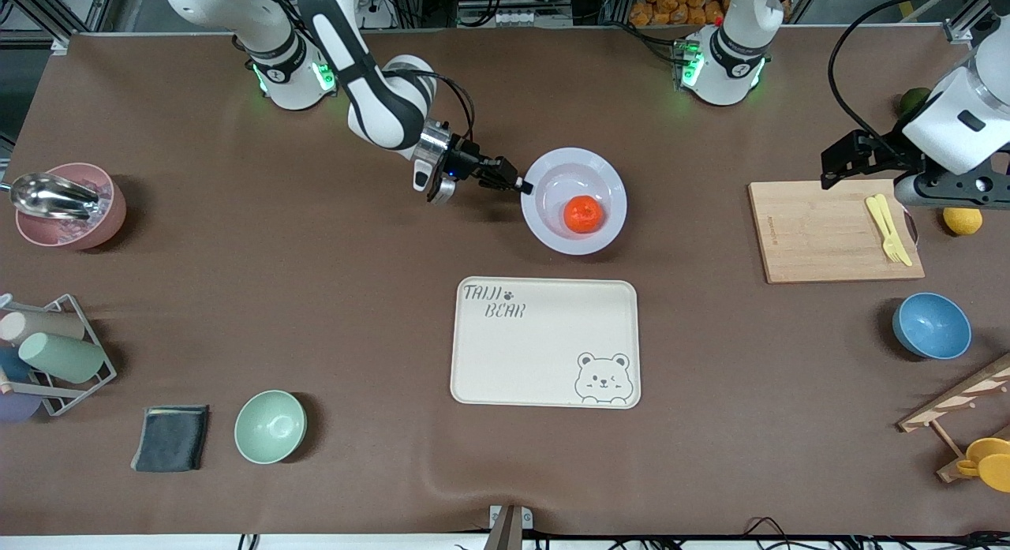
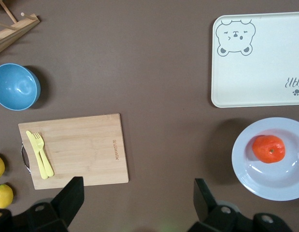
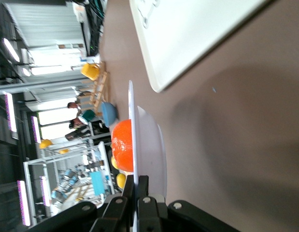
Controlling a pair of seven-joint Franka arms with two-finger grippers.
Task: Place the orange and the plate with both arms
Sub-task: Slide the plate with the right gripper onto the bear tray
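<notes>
The orange (image 1: 583,214) lies in the sunken centre of the white plate (image 1: 552,234), which is held up over the brown table, farther from the front camera than the cream bear tray. My right gripper (image 1: 524,188) is shut on the plate's rim at the side toward the right arm's end. In the right wrist view the fingers (image 3: 145,191) pinch the rim (image 3: 132,125) edge-on, with the orange (image 3: 123,145) just past them. My left gripper (image 2: 138,195) is open and empty, up in the air over the table by the wooden cutting board (image 1: 828,233). The left wrist view shows the plate (image 2: 250,169) and orange (image 2: 268,148).
The cream bear tray (image 1: 544,343) lies nearer the front camera than the plate. The cutting board carries a yellow fork and knife (image 1: 889,229). A blue bowl (image 1: 931,325), lemon (image 1: 962,219), green bowl (image 1: 270,426), pink bowl (image 1: 67,206), cup rack (image 1: 55,353) and grey cloth (image 1: 170,438) stand around.
</notes>
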